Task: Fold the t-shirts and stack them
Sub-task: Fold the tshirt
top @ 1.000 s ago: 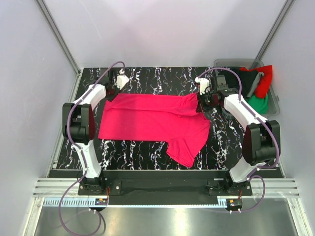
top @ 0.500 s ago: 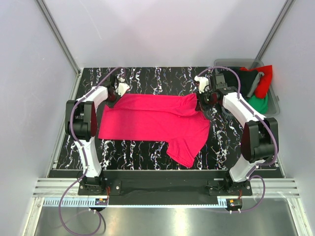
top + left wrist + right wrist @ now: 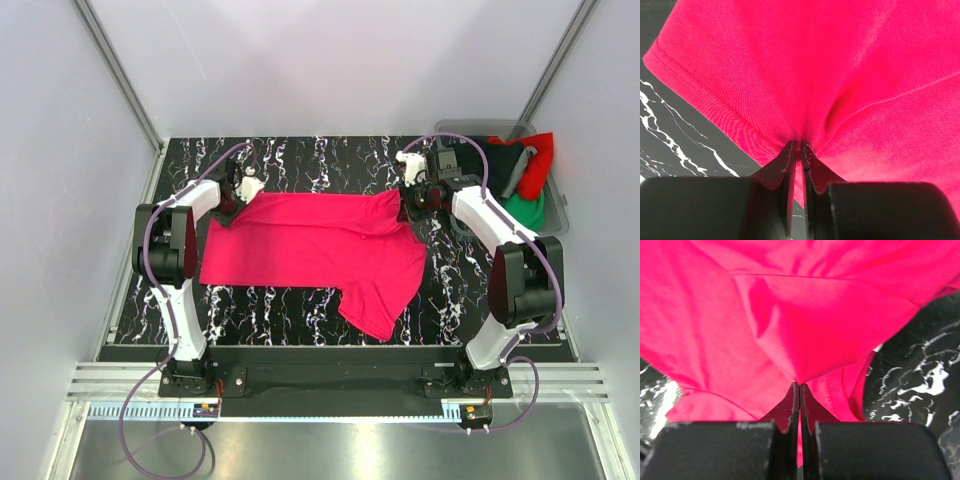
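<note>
- Crimson-pink, the t-shirt [image 3: 315, 245] lies part-folded on the marbled table [image 3: 300, 155], just left of the grey bin [image 3: 480, 124], its right end held up.
- The left gripper [image 3: 796, 146], at the shirt corner furthest from the bin, has its fingers pinched almost together on the hem.
- The right gripper [image 3: 799, 385], at the corner nearest the bin, is likewise clamped on a tuck of cloth.
- Lift both corners level and at equal pace, keeping the edge taut, so the fold lands straight.
- A red tee [image 3: 540, 160] and a green tee [image 3: 530, 212] wait inside the bin.
</note>
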`<state>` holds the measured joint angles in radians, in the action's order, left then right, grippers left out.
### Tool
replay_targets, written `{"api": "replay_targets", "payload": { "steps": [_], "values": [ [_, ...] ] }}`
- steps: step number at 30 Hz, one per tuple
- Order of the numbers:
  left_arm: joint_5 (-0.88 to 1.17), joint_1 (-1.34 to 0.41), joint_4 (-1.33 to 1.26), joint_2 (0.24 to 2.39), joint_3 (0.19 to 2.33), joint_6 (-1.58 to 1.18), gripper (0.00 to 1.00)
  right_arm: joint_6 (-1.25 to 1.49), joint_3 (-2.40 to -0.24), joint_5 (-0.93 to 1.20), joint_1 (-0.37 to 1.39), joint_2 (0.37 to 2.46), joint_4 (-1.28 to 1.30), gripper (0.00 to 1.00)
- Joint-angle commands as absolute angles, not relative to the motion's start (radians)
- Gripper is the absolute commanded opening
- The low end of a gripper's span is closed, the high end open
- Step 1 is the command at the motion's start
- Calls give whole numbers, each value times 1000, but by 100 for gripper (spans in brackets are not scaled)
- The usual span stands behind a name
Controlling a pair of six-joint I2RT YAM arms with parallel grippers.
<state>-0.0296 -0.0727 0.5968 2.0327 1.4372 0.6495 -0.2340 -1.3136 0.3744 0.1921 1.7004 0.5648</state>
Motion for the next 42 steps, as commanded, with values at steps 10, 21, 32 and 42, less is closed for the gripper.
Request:
{"api": "replay_targets", "payload": {
  "steps": [10, 21, 32, 42],
  "values": [
    [-31, -71, 607, 2025, 1422, 640, 13, -219, -1442, 227, 158, 1870, 471, 0],
    [-29, -71, 604, 2031, 1417, 630, 12, -241, -1620, 189, 158, 2009, 463, 5],
    [-31, -71, 604, 2039, 1431, 626, 11, -287, -1597, 165, 158, 1924, 440, 59],
    [-38, -71, 604, 2045, 1434, 624, 11, -630, -1408, 422, 235, 1848, 595, 50]
  ]
}}
